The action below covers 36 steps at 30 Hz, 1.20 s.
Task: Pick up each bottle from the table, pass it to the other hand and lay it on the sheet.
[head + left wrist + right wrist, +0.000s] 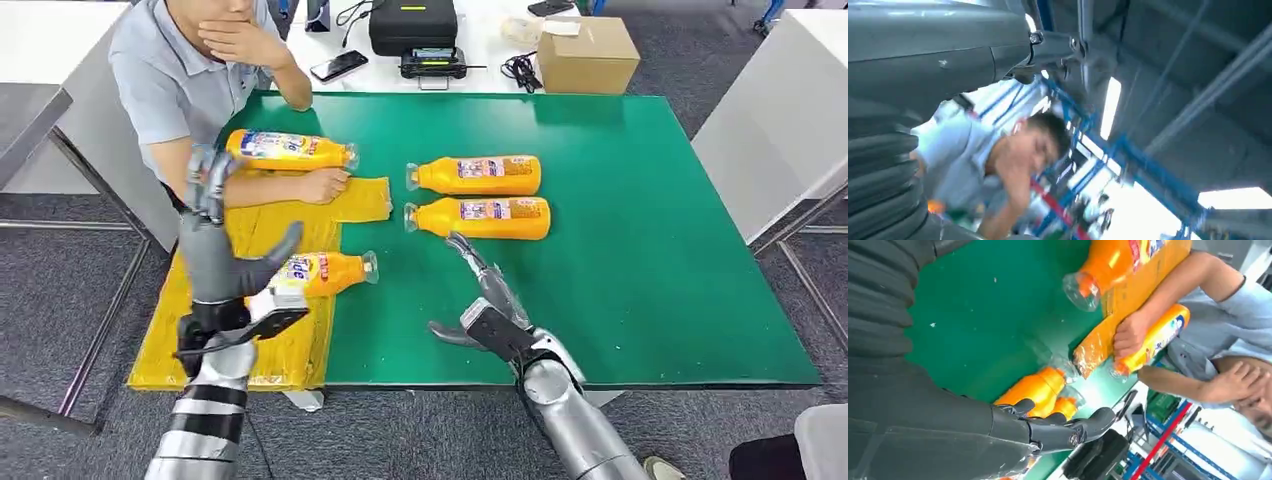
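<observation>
— Grey carpet surrounds a table (pixel 650 300) with a green top; what lies at its left end?

— A yellow sheet (pixel 300 350) covers that end and hangs a little past the front edge. The left hand (pixel 215 255) stands raised above it, fingers up and apart, thumb jutting toward the centre, grasping nothing. Just behind the thumb, an orange bottle (pixel 325 272) lies on its side on the sheet, its cap over the green.

— And farther back?

— A person (pixel 190 80) in a light blue shirt sits at the far left corner, one hand to the face, the other hand (pixel 322 185) resting on the sheet just beside a second bottle (pixel 290 150), which lies at the sheet's far edge.

— What about the middle?

— Two more bottles lie side by side on the green, caps pointing left: the farther one (pixel 478 175) and the nearer one (pixel 482 217), close together. The right hand (pixel 485 300) hovers just in front of them, fingers stretched toward the nearer one, released and empty.

— Beyond the green?

— On a white table behind lie a phone (pixel 338 66), a black case (pixel 413 25) and a cardboard box (pixel 588 55).
</observation>
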Motion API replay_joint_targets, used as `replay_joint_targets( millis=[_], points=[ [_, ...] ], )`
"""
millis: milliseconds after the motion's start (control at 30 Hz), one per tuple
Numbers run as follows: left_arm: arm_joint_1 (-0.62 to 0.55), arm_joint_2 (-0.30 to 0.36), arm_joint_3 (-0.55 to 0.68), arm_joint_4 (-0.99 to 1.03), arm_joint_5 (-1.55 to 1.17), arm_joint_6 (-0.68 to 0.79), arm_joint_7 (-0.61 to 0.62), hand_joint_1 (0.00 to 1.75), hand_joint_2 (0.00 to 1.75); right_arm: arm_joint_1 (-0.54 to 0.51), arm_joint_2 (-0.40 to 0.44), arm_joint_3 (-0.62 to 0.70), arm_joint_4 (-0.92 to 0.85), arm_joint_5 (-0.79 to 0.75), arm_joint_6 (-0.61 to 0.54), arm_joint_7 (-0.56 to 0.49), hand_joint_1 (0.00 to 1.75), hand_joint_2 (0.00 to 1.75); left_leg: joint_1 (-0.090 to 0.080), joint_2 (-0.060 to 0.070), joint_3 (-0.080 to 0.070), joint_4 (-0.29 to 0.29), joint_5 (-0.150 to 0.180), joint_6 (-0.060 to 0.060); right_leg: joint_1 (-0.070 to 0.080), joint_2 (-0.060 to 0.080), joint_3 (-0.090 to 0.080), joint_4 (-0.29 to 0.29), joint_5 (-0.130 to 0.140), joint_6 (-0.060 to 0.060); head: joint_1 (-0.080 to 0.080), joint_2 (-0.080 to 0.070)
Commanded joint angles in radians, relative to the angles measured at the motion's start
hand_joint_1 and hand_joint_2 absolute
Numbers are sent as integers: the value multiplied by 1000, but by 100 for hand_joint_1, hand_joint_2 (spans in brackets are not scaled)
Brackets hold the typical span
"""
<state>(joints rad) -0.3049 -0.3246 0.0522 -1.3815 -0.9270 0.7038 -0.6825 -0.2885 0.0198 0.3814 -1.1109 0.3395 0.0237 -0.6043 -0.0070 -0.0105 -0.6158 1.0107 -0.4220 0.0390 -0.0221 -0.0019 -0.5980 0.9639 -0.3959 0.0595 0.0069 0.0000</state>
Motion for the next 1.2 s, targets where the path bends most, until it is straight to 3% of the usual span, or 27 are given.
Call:
replay_joint_targets(
  millis=[33, 933, 967, 1000, 1033, 1100, 1167, 1200],
  points=[
    [25, -24, 72, -170, -1, -6, -16, 0, 175, -54, -6, 43, 72, -5, -6, -1, 0, 175, 2, 4, 3, 1, -2, -2, 2, 4, 3, 0, -1, -2, -1, 0],
    [25, -24, 72, -170, -1, -6, -16, 0, 175, -54, -6, 43, 72, -5, -6, -1, 0, 175, 1, 3, 5, 1, -2, -2, 2, 2, 5, 0, -2, -3, 0, 0],
    [72, -24, -322, 220, 502, -307, 147, 0, 175, 99, -73, -31, -56, 328, -461, 149, 0, 175, 1, 2, 4, 0, -1, -1, 1, 2, 4, 0, -1, -2, 0, 0],
    [118, -24, -436, 187, 768, -211, 153, 0, 175, 155, -107, -62, -106, 313, -454, 118, 0, 175, 1, -8, 4, -2, 1, 0, 1, -9, 8, -2, -2, -1, 0, 0],
    [132, -16, -506, 178, 787, -165, 164, 0, 175, 182, -126, -83, -124, 345, -462, 108, 0, 175, 1, -18, 9, -5, 2, 0, 1, -19, 16, -6, -5, -1, 0, 0],
    [101, 34, -584, 201, 857, -109, 163, 0, 175, 193, -118, -114, -124, 377, -463, 101, 0, 175, 0, -16, 8, 0, 0, 0, 0, -17, 3, -3, -5, -1, -2, 0],
    [78, 55, -592, 213, 891, -107, 159, 0, 175, 180, -107, -110, -116, 385, -456, 99, 0, 175, 0, -19, 8, 1, -3, 1, 0, -17, 3, -2, -9, 4, 0, 0],
    [74, 59, -591, 214, 896, -108, 159, 0, 175, 176, -104, -108, -114, 388, -456, 102, 0, 175, -1, -12, 4, -1, -2, 2, -1, -11, 9, -3, -6, 5, 0, 0]
  ],
)
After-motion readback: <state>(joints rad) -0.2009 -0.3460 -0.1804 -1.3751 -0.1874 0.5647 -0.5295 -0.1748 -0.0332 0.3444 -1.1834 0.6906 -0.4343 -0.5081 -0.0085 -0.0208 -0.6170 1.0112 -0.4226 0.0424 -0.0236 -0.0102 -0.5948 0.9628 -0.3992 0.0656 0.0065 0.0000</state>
